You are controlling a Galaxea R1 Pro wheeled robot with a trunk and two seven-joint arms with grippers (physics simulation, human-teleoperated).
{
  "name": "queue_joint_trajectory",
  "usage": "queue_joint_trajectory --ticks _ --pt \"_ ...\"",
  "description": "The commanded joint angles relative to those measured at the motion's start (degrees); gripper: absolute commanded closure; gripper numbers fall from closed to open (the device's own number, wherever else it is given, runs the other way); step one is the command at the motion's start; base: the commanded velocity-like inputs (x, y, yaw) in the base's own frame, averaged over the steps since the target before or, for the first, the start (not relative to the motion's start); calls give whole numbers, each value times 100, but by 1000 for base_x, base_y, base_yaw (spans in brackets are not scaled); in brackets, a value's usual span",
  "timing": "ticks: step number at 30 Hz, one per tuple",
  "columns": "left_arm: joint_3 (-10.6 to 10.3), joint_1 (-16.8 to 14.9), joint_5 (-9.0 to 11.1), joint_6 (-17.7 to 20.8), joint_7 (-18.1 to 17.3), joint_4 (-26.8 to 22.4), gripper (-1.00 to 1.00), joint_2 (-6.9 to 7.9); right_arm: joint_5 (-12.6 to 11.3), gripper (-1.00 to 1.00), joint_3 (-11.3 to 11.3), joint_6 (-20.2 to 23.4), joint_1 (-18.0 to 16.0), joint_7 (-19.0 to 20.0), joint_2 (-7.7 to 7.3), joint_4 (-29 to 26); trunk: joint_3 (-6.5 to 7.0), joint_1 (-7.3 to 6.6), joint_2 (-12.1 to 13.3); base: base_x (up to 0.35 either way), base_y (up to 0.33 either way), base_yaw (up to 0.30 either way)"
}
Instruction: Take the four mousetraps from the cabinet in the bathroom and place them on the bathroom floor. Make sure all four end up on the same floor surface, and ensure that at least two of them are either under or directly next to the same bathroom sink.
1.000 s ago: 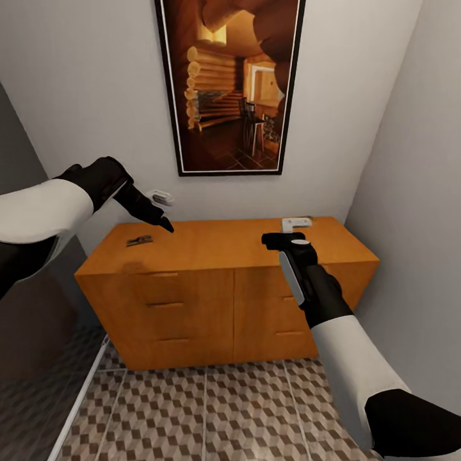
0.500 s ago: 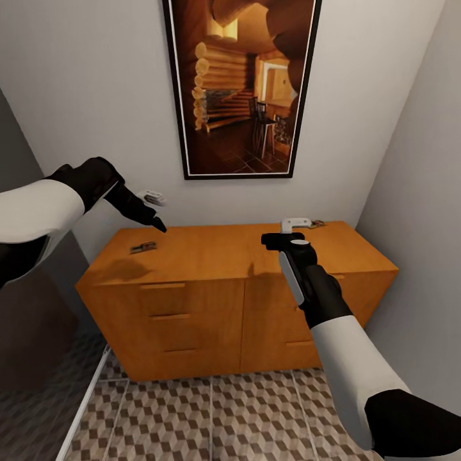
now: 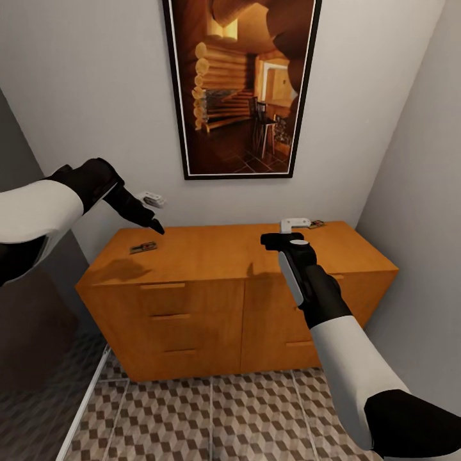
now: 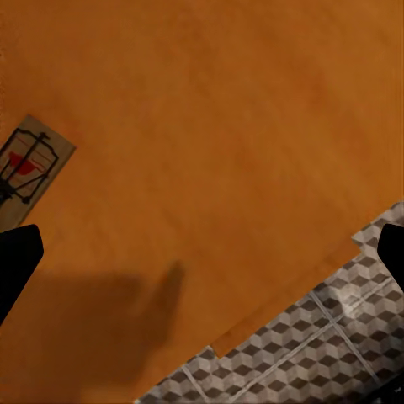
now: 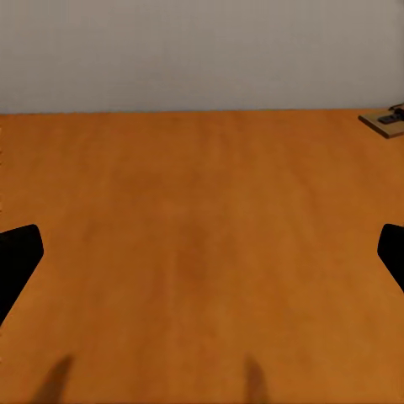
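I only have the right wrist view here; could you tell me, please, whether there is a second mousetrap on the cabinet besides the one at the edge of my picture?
Observer: Yes. In the head view a second mousetrap lies on the cabinet top near its left end; yours is at the back right.
Operator: Thank you. Is the left gripper near that one?
Observer: The left gripper hovers above it, jaws open, and the left wrist view shows the trap flat on the wood, untouched.
Operator: And what is on the floor in front?
Observer: Cube-patterned bathroom floor tiles run up to the cabinet's base; I see no trap on them.
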Motion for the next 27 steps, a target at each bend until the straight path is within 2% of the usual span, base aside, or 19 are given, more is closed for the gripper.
queue_joint_trajectory --ticks 1,8,17,19,22,23,24,27 --pt "-51 -6 43 34 -31 -7 -100 2 -36 -100 12 23 -4 -44 0 -4 -6 0 -3 0 0 0" --pt "-58 -7 20 -108 -261 -13 -100 3 -39 -100 11 23 0 -42 -4 1 -6 0 -3 52 37 0" --pt "-78 -29 9 -150 -369 -17 -100 -20 -45 -100 13 16 0 -35 1 6 -6 0 -3 225 187 0" --pt "-79 -34 -50 -150 -377 -20 -100 -16 -45 -100 13 15 2 -34 2 7 -6 0 -3 182 133 0" --pt "-72 -38 -356 -149 -410 -18 -100 -13 -45 -100 14 15 5 -33 3 6 -6 0 -3 84 61 0" --pt "-66 -39 -604 -148 -475 -18 -100 -16 -45 -100 14 14 10 -33 3 5 -6 0 -3 42 31 -7" --pt "-62 -39 -742 -150 -528 -19 -100 -17 -45 -100 14 14 15 -33 5 5 -6 0 -3 34 25 -21" --pt "-50 -41 -1541 -159 -1166 -14 -100 -27 -45 -100 14 14 30 -33 8 6 -6 0 -3 15 11 -143"
